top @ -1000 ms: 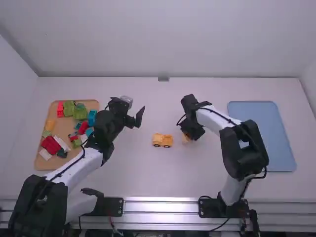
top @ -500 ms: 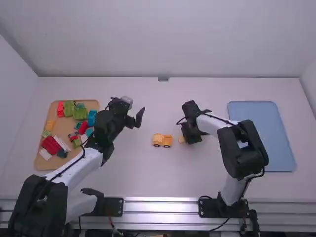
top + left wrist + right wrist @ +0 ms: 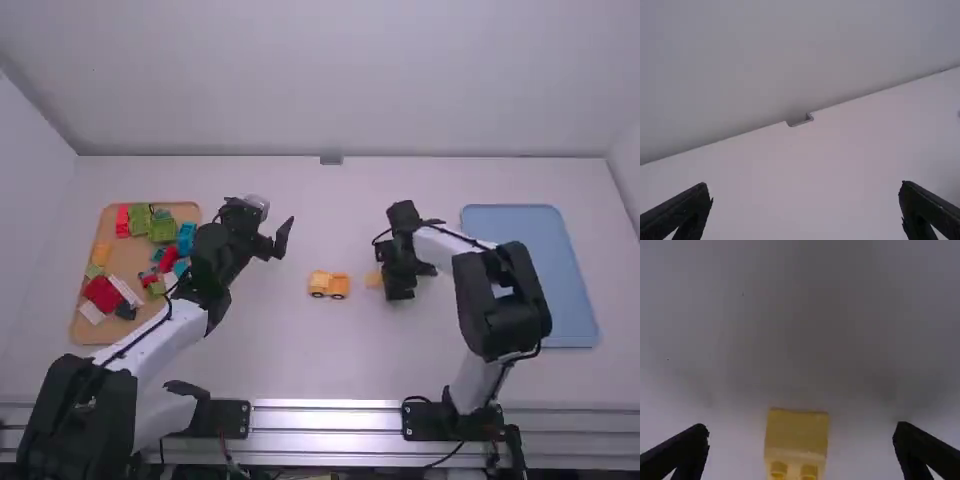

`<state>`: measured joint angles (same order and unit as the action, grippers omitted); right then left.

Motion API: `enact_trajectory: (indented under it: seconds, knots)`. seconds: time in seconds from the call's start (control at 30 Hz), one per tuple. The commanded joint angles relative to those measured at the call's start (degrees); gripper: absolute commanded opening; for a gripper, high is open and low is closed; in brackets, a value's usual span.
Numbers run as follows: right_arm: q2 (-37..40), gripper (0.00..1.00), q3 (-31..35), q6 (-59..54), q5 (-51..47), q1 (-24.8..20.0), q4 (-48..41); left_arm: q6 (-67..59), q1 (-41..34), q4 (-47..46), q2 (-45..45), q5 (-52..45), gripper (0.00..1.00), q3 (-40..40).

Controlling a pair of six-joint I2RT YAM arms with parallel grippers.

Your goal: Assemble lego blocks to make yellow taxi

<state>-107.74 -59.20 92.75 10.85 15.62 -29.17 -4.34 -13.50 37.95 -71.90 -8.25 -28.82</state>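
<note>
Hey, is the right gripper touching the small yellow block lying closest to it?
Apart. In the right wrist view, the right gripper has its fingers spread wide, with bare table between each one and the block.

A pale back wall was seen beyond the far edge of the white table. Flanking surfaces were formed by a left wall and a right wall. A small grey fitting was noted at mid far edge. Bright streaks were reflected by the metal rail along the near edge; soft shadows were cast on the tabletop.
</note>
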Motion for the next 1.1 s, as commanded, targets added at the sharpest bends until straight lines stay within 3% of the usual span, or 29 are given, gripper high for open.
enact_trajectory:
  seconds: [0.0, 0.27, 0.43, 0.47, 0.57, 0.63, 0.67, 0.77, 0.8, 0.93, 1.07]
  knots:
    - [0.3, 0.99, -1.4, -4.0, 3.8, -2.0, -1.4, -0.6, 0.0, 0.2, 0.0, 1.1, 0.99, -0.3]
    - [2.5, 0.99, -15.7, -18.9, 8.1, -6.7, -16.0, 0.1, 0.0, 0.0, 0.0, 3.2, 0.99, -0.3]
    - [2.9, 0.99, -29.6, -32.2, 10.4, -7.1, -24.9, 0.0, 0.0, 0.0, 0.0, 3.2, 0.99, -0.3]
    - [2.9, 0.99, -34.5, -37.7, 10.8, -6.7, -28.3, 0.0, 0.0, 0.1, 0.0, 3.2, 0.99, -0.3]
    - [2.9, 0.99, -41.0, -50.3, 10.3, -5.7, -32.3, 0.0, 0.0, 0.0, 0.0, 3.2, 0.99, -0.3]
    - [2.9, 0.99, -47.1, -69.9, 8.2, -4.1, -36.2, 0.0, 0.0, 0.0, 0.0, 3.4, 0.99, -0.3]
    - [2.9, 0.99, -47.4, -71.3, 8.0, -4.0, -36.3, 0.0, 0.0, 0.0, 0.0, 3.4, 0.99, -0.3]
    - [2.9, 0.99, -50.7, -93.9, -0.9, -2.1, -35.4, -0.6, 0.0, -2.3, 0.0, 1.4, 0.99, -0.3]
    - [2.9, 0.99, -51.2, -99.1, -3.1, -1.6, -35.6, -6.7, 0.0, -3.5, 0.0, -1.1, 0.99, -0.3]
    - [2.9, 0.99, -51.4, -108.9, -4.7, -0.2, -35.2, -23.5, 0.0, -7.3, 0.0, -11.7, 0.99, -0.4]
    - [2.9, 0.99, -51.4, -116.8, -4.6, 1.5, -35.9, -25.9, 1.1, -10.3, 0.0, -17.0, 0.99, -1.0]
